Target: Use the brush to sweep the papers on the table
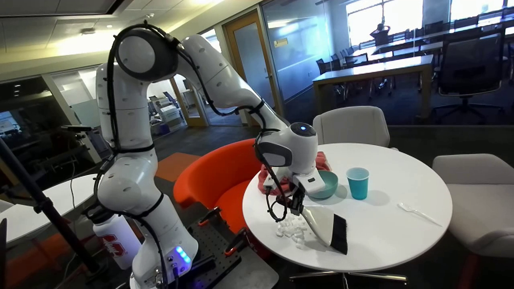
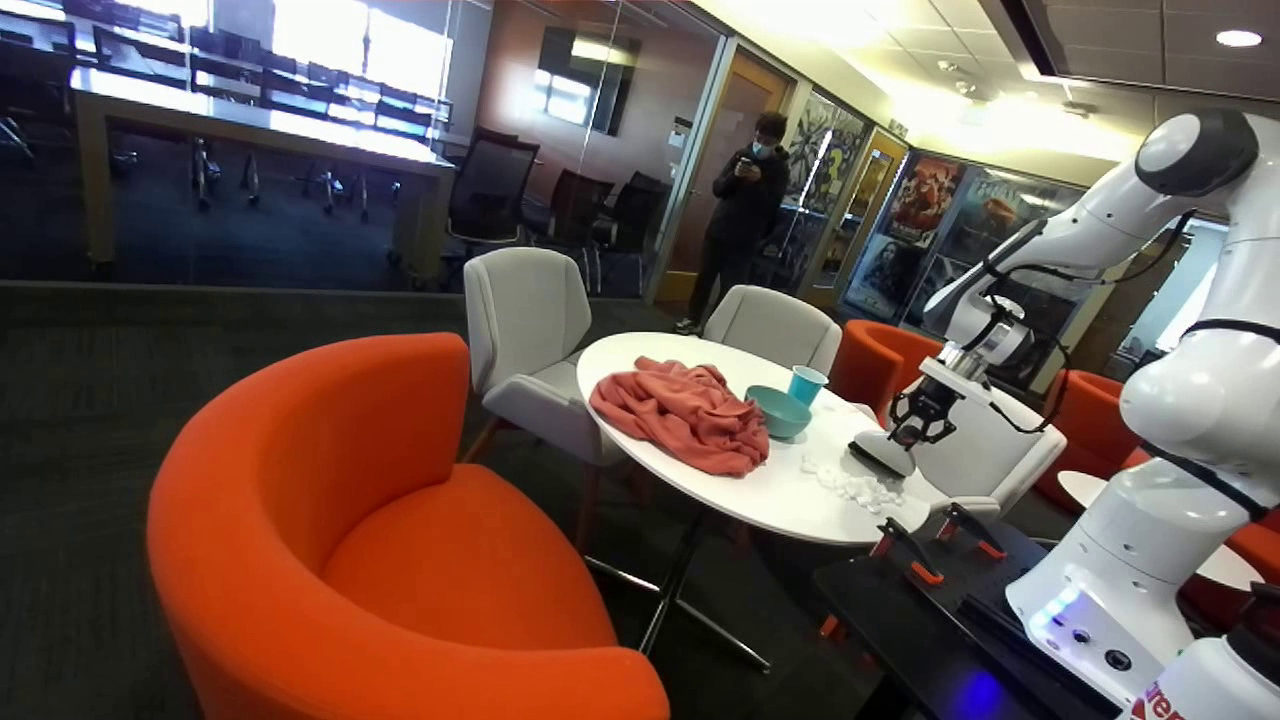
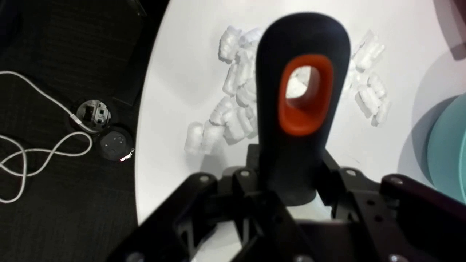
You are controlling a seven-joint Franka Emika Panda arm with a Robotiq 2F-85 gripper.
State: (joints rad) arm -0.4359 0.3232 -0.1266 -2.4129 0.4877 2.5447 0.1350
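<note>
So our gripper (image 1: 298,204) is pinched around the handle (image 3: 291,156) of the brush (image 1: 321,224), which sits low over the table (image 1: 401,172), just beside the white bits (image 1: 292,229). Only the wrist view gives us the orange ring (image 3: 301,120) in that handle. We only catch the plastic utensil (image 1: 416,212) in an exterior view. The whole bunched-up red cloth (image 2: 690,415) shows in an exterior view, the cup (image 1: 358,184) in both.

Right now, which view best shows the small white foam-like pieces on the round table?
The wrist view: the pieces look large and mostly distinct, though the black brush handle hides some. Both exterior views show them smaller, as a pale cluster.
</note>
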